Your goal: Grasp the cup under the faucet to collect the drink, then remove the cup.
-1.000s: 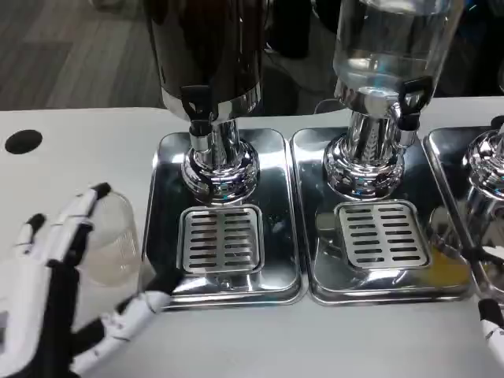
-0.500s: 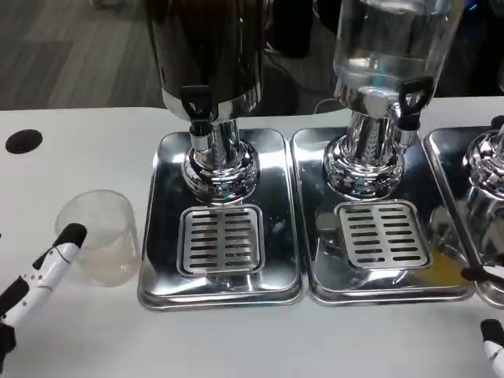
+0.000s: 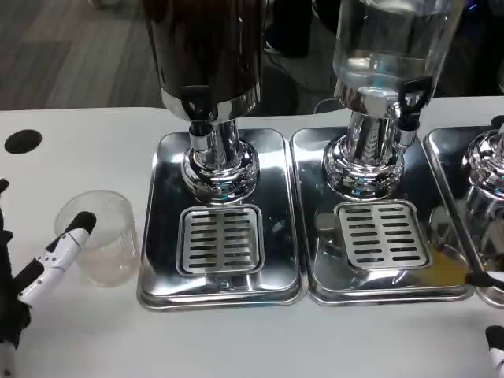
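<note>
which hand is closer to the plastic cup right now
Left. The left hand has a fingertip at the cup on its left side; the right hand sits far off at the table's right edge.

Clear plastic cup (image 3: 101, 236) standing on the white table (image 3: 236, 339), left of the drip trays.

The left hand (image 3: 35, 272) lies at the lower left edge, one black-tipped white finger reaching over the cup's near rim, fingers apart. The dark drink dispenser (image 3: 206, 55) with its black faucet (image 3: 198, 106) stands on a shiny steel tray (image 3: 161, 236) over a slotted grate (image 3: 221, 239); a clear dispenser (image 3: 390, 51) stands on the next tray. The right hand's fingertip (image 3: 496, 350) shows at the lower right corner.
</note>
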